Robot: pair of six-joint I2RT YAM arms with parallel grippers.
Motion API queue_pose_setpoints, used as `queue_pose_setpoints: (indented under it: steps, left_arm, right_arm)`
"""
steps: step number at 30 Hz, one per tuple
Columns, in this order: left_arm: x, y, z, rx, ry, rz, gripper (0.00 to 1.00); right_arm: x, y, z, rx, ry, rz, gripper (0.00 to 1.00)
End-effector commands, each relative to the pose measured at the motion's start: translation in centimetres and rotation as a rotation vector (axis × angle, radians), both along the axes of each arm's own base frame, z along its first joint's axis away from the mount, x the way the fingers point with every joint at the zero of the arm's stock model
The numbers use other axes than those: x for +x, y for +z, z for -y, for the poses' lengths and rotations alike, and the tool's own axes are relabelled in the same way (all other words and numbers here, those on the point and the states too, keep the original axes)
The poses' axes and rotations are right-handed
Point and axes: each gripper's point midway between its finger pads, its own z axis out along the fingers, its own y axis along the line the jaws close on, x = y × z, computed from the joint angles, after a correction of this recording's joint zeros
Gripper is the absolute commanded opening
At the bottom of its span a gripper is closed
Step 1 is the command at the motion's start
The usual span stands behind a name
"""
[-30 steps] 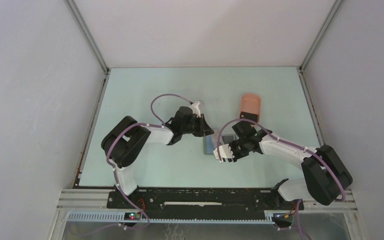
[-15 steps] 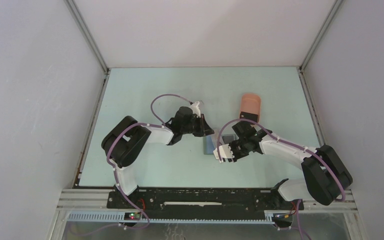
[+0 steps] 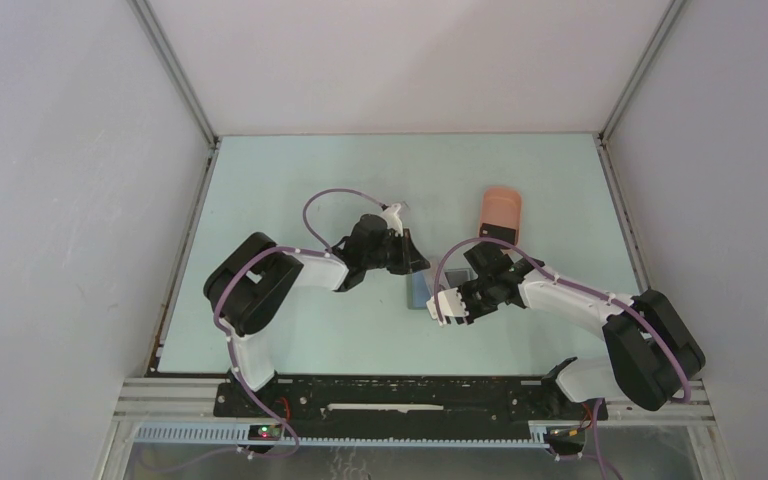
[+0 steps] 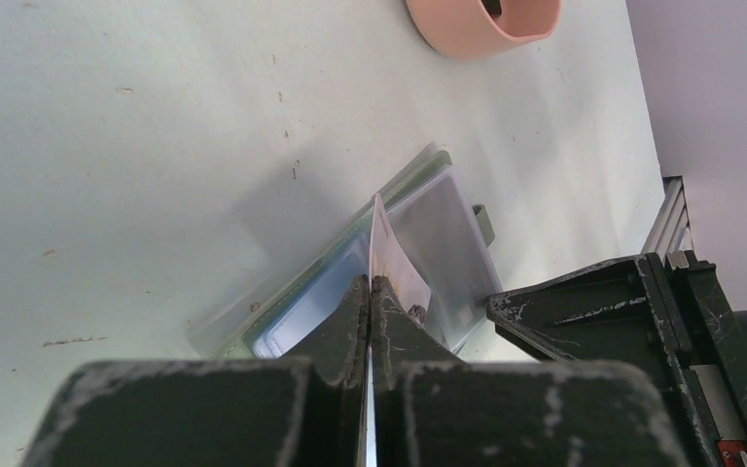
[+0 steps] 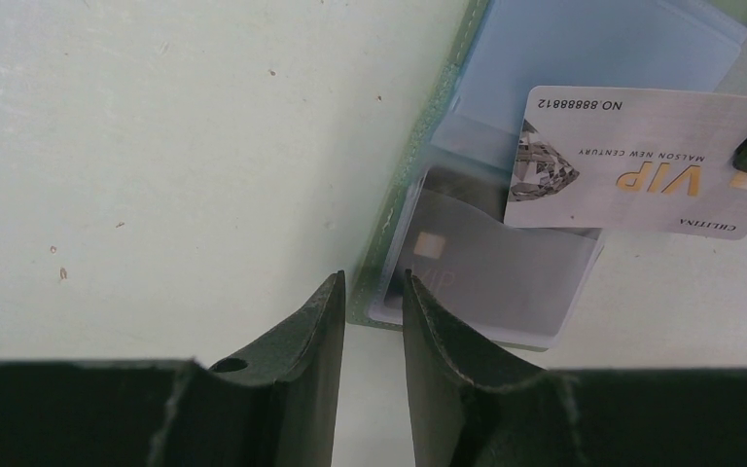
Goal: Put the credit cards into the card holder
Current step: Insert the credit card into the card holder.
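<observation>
Left wrist view shows us the card (image 4: pixel 392 255) edge-on, clamped between the closed fingers of the left pincer (image 4: pixel 371 288). It stands out straight ahead of this pincer and tilts down toward the open holder (image 4: pixel 452 219) on the counter (image 4: pixel 136 146).

In the right wrist view we see the same card flat. Its long axis runs across the holder. The free short end is over the line between the blue pocket (image 5: pixel 584 49) and the grey pocket (image 5: pixel 535 292), and the other end is in the left pincer. We cannot tell whether the tip touches the holder.

We judge that the coming move is a push along this long axis, into a pocket mouth. The right pincer (image 5: pixel 373 292) is at the holder's edge, its fingers a little apart with that edge between them. A dark card (image 5: pixel 477 263) seems to lie in the grey pocket.
</observation>
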Motion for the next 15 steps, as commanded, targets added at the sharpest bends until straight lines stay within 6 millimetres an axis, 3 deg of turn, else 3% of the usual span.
queue_pose_setpoints:
  steps: [1, 8, 15]
  left_arm:
    - [-0.6, -0.8, -0.2, 0.013, -0.001, -0.01, 0.0]
    - [-1.2, -0.9, -0.8, 0.014, 0.003, -0.028, 0.0]
    - [-0.1, -0.7, -1.4, 0.026, 0.053, -0.007, 0.0]
  right_arm:
    - [0.5, 1.5, -0.8, 0.034, 0.004, 0.029, 0.36]
    - [0.5, 1.6, -0.8, 0.035, 0.003, 0.031, 0.36]
    - [0.4, 1.6, -0.9, 0.036, 0.006, 0.031, 0.36]
